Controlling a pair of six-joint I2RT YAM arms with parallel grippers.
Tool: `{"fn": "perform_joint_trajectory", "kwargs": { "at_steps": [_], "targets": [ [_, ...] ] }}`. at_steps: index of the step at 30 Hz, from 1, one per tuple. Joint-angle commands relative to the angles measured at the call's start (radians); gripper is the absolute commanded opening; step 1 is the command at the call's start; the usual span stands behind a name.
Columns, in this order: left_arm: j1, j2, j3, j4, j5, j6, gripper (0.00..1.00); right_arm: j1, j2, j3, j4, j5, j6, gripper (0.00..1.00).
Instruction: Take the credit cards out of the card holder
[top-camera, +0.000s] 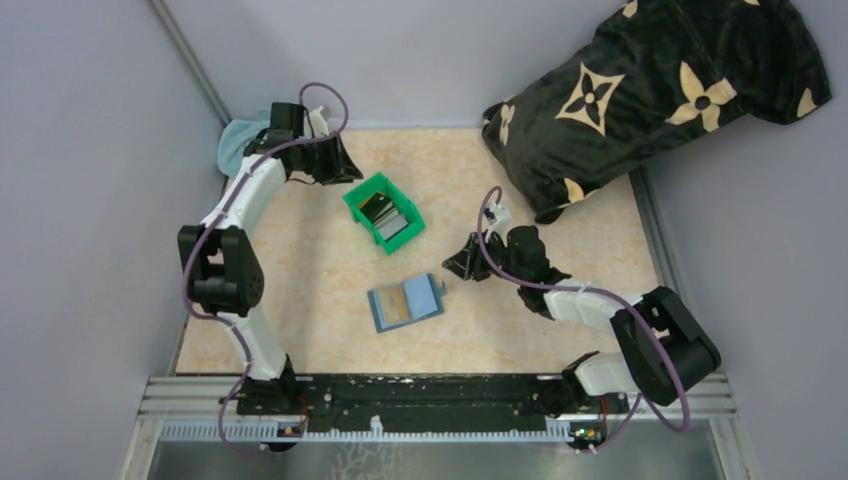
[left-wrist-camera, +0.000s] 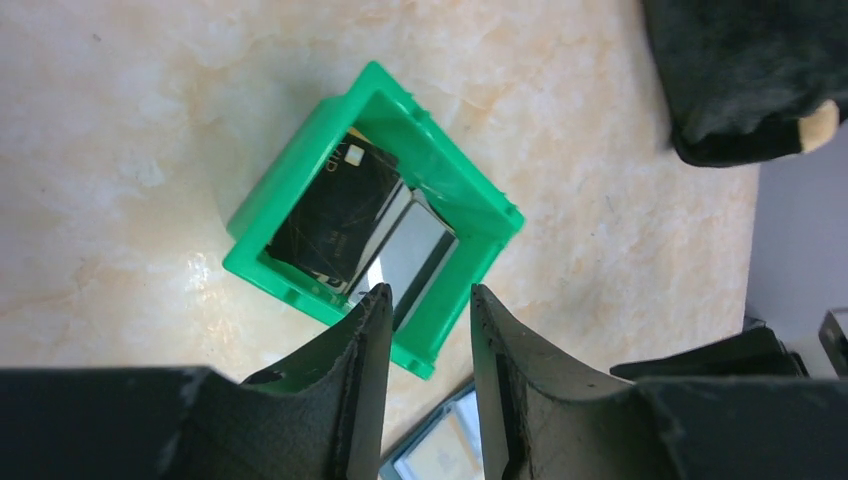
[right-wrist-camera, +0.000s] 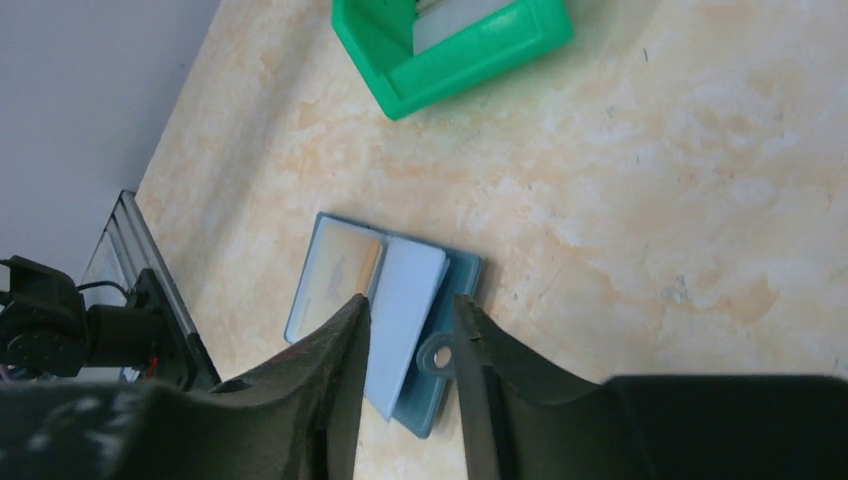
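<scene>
The teal-blue card holder (top-camera: 405, 303) lies open on the table, a tan credit card (top-camera: 397, 310) in its left half. In the right wrist view its light-blue inner flap (right-wrist-camera: 410, 290) and snap tab (right-wrist-camera: 437, 353) show between my fingers, with the tan card (right-wrist-camera: 340, 270) beside them. My right gripper (top-camera: 455, 268) hovers just right of the holder, open (right-wrist-camera: 410, 302). A dark card (left-wrist-camera: 335, 210) and a silver-grey card (left-wrist-camera: 415, 255) lean in the green bin (left-wrist-camera: 300, 270). My left gripper (left-wrist-camera: 428, 295) is open and empty over the bin's rim, at the bin's back left (top-camera: 342, 170).
The green bin (top-camera: 355, 200) stands behind the holder, mid-table. A black cushion with beige flower marks (top-camera: 650, 90) covers the back right corner. A pale blue cloth (top-camera: 235, 145) sits at the back left. Grey walls close in on three sides.
</scene>
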Motion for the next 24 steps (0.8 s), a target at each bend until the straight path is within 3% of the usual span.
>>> {"fn": "perform_joint_trajectory", "kwargs": {
  "at_steps": [1,5,7,10,12,15,16,21,24],
  "targets": [
    [-0.018,-0.139,-0.085,0.118,0.008,-0.018,0.40,-0.009,0.051,0.134,0.065,-0.012,-0.015,0.30],
    [-0.085,-0.288,-0.250,0.263,-0.045,-0.016,0.37,0.007,0.128,0.236,0.049,-0.015,-0.020,0.06],
    [-0.164,-0.390,-0.357,0.357,-0.224,0.013,0.36,0.019,0.154,0.279,0.023,-0.001,-0.047,0.00],
    [-0.328,-0.576,-0.566,0.543,-0.522,0.087,0.40,0.052,0.187,0.363,-0.060,0.053,-0.115,0.00],
    [-0.348,-0.680,-0.725,0.695,-0.549,0.053,0.39,0.077,0.218,0.420,-0.110,0.097,-0.152,0.00],
    [-0.336,-0.768,-0.886,0.758,-0.584,-0.061,0.55,0.086,0.283,0.498,-0.142,0.126,-0.156,0.00],
    [-0.328,-0.777,-0.900,0.756,-0.565,-0.068,0.57,0.087,0.307,0.527,-0.159,0.142,-0.163,0.01],
    [-0.325,-0.795,-0.905,0.673,-0.598,-0.119,0.64,0.088,0.432,0.676,-0.305,0.290,-0.255,0.33],
    [-0.326,-0.817,-0.918,0.671,-0.606,-0.109,0.65,0.102,0.520,0.812,-0.403,0.353,-0.342,0.44]
  ]
}}
